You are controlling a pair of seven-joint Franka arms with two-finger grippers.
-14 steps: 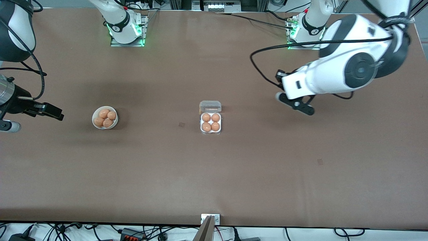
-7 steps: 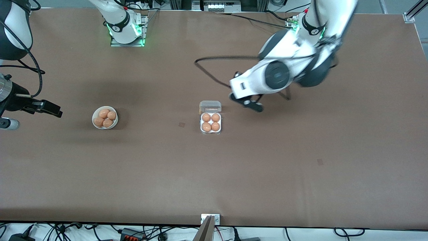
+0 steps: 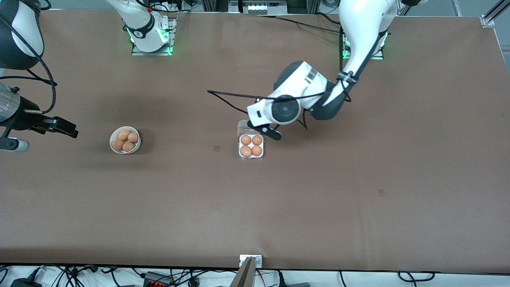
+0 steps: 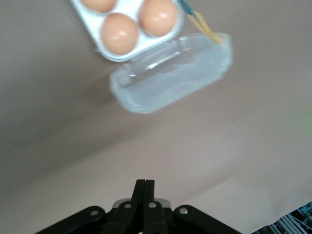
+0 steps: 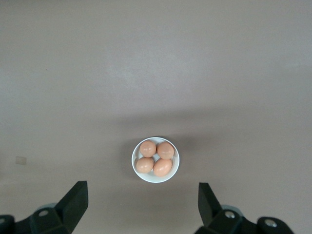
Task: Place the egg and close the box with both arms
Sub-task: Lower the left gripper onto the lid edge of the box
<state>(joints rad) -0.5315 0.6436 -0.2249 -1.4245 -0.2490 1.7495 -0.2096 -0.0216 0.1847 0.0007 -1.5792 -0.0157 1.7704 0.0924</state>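
The box [image 3: 251, 148] sits mid-table with its clear lid [image 3: 244, 124] open, lying flat on the side farther from the front camera. Every cell holds a tan-orange egg [image 3: 246, 140]. My left gripper [image 3: 267, 132] is shut and empty, over the lid's edge. In the left wrist view its shut fingers [image 4: 145, 187] point at the lid [image 4: 170, 78], with the box base [image 4: 178, 19] past it. My right gripper [image 3: 59, 126] is open and empty, high over the right arm's end of the table; its view [image 5: 141, 202] looks down on the bowl.
A round white bowl [image 3: 136, 146] with several eggs stands toward the right arm's end, level with the box; it also shows in the right wrist view [image 5: 155, 178]. A black cable [image 3: 227, 95] loops from the left arm above the table.
The left arm has swung from its own end of the table to the box, and its gripper is now over the open lid. The right gripper has barely shifted.
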